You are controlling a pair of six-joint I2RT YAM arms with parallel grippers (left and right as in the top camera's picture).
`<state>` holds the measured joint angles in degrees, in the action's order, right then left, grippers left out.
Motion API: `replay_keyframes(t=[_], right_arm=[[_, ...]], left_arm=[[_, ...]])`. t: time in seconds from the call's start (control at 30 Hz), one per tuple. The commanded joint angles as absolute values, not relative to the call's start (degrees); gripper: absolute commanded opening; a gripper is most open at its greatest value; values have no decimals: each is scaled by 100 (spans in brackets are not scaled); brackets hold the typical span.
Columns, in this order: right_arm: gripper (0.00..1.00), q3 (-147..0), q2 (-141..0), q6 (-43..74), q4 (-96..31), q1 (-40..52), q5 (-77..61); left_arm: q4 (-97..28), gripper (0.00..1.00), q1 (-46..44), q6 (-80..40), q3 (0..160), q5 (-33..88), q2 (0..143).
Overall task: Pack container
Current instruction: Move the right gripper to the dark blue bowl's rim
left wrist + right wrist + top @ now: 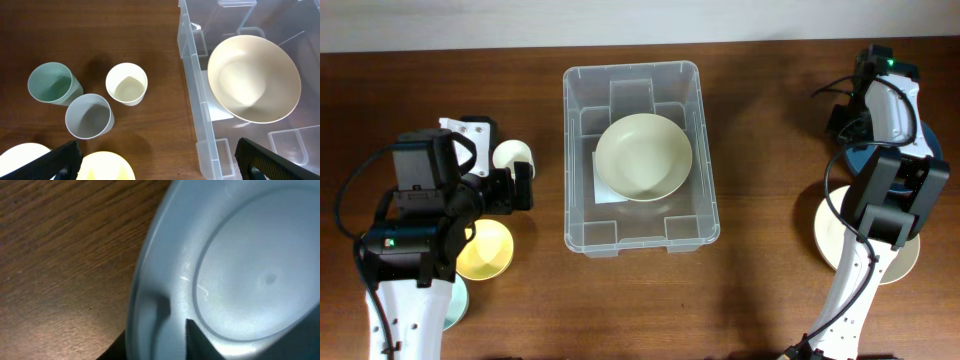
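The clear container (582,120) stands mid-table with a cream bowl (643,157) inside; both also show in the left wrist view, the container (192,75) and the bowl (254,77). My left gripper (523,185) is open and empty just left of the container, its fingers (157,150) spread high above the table between a yellow bowl (106,167) and the container wall. My right gripper (860,125) at the far right straddles the rim of a blue-grey bowl (250,275), one finger inside and one outside (155,340), closing on it.
A teal cup (52,84), a grey cup (90,116) and a cream cup (127,83) stand left of the container. A white plate (840,245) lies under the right arm. A teal dish (457,300) lies beneath the left arm.
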<state>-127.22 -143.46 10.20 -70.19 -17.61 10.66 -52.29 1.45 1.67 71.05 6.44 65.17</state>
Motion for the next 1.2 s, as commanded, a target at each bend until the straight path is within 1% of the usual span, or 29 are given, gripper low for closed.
replay_keyframes(t=[0.0, 0.03, 0.07, 0.37, 0.5, 0.57, 0.67, 0.77, 0.83, 0.97, 1.13, 1.17], right_arm=[[14, -12696, -14418, 1015, -6976, -1791, 1120], [7, -12696, -14418, 1017, -6965, -1791, 1120], [4, -12696, -14418, 1015, -6965, -1791, 1120], [4, -12726, -14383, 1017, -7002, -1791, 1098], [4, -13168, -14038, 982, -7185, -1787, 816], [4, -13670, -13740, 784, -7391, -1730, 543], [4, -14396, -13299, 314, -7824, -1487, 414], [4, -14796, -12884, -54, -8064, -1070, 364], [4, -14805, -12689, -132, -8055, -847, 373], [4, -14803, -12606, -49, -8082, -591, 751], [4, -14457, -12702, 582, -8134, -757, 1402], [7, -14344, -12711, 729, -8121, -823, 1487]], left_arm=[[-5214, 100, 152, 126, 7216, 622, 6530], [-5214, 100, 154, 126, 7216, 622, 6530], [-5214, 100, 154, 126, 7216, 622, 6530], [-5214, 100, 154, 126, 7216, 622, 6530], [-5212, 100, 154, 128, 7216, 620, 6530], [-5214, 100, 154, 128, 7216, 620, 6530], [-5212, 100, 154, 128, 7216, 620, 6530], [-5196, 100, 154, 128, 7216, 620, 6530], [-5192, 100, 154, 128, 7216, 620, 6530], [-5194, 100, 154, 128, 7216, 617, 6530], [-5192, 100, 154, 128, 7216, 617, 6530], [-5192, 100, 154, 128, 7216, 617, 6530]])
